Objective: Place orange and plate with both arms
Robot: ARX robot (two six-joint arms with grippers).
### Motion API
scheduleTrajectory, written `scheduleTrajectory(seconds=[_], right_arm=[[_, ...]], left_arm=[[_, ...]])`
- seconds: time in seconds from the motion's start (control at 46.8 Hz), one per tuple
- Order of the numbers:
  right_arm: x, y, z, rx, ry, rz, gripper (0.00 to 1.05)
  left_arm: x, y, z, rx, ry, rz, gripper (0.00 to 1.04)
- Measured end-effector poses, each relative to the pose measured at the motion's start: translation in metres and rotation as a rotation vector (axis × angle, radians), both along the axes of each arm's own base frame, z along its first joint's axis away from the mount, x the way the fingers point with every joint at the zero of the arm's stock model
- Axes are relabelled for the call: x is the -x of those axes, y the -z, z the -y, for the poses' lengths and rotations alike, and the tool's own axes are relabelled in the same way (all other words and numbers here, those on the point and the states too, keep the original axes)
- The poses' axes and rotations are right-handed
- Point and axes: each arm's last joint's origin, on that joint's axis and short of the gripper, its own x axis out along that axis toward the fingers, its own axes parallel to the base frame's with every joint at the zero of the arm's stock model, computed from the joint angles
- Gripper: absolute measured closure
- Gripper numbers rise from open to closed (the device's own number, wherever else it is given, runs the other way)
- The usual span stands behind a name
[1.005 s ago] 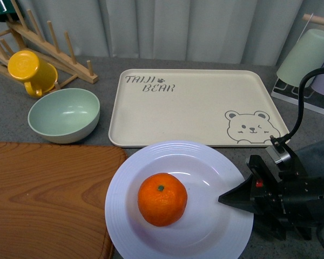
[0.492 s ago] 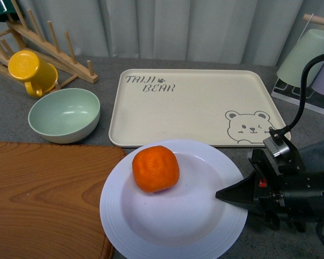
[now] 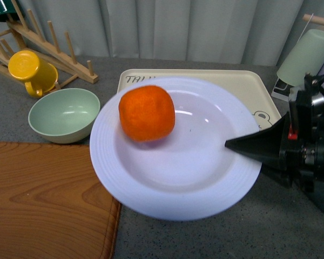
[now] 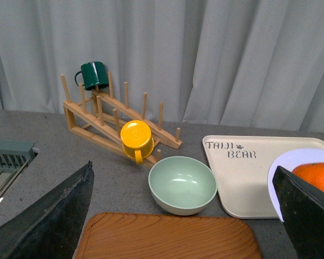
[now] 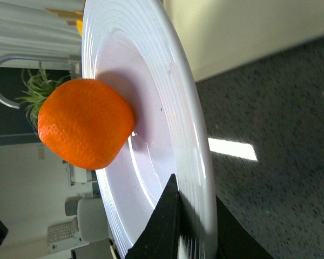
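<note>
White and glossy, the plate (image 3: 173,178) hangs clear of the grey table (image 3: 205,237), slightly tilted. The right hand (image 3: 242,145) pinches its right rim, with the black fingers (image 5: 164,226) shut on the ridged edge from above and below. The plate overlaps the near part of the beige bear tray (image 3: 248,86) and a corner of the wooden board (image 3: 48,199). The orange (image 3: 147,113) rests in the plate's well, on the far left side against the inner slope. The left hand (image 4: 182,167) has its fingers spread wide with nothing between them. Beyond it stand a pale green bowl (image 4: 182,185), a yellow mug (image 4: 137,139) and a wooden rack (image 4: 113,116), well apart from the plate
</note>
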Motion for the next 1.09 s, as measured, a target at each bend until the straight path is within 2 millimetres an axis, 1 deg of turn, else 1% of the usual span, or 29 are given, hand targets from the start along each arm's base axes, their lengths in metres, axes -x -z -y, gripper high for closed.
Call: scheduleTrajectory(seconds=[0.128, 0.257, 0.556, 0.813, 0.919, 1.091], right_arm=[[-0.013, -0.005, 0.002, -0.026, 0.030, 0.043, 1.01], [-0.029, -0.002, 0.002, -0.033, 0.052, 0.053, 1.01], [-0.070, 0.018, -0.005, -0.050, 0.092, 0.033, 1.01], [-0.102, 0.034, -0.009, -0.056, 0.121, 0.010, 1.01], [-0.113, 0.044, -0.010, -0.043, 0.138, -0.019, 1.01], [-0.121, 0.062, -0.010, -0.022, 0.158, -0.070, 1.01]], left_arm=[[0.000, 0.000, 0.000, 0.000, 0.000, 0.000, 0.06], [0.000, 0.000, 0.000, 0.000, 0.000, 0.000, 0.06], [0.000, 0.000, 0.000, 0.000, 0.000, 0.000, 0.06], [0.000, 0.000, 0.000, 0.000, 0.000, 0.000, 0.06], [0.000, 0.000, 0.000, 0.000, 0.000, 0.000, 0.06], [0.000, 0.000, 0.000, 0.000, 0.000, 0.000, 0.06]])
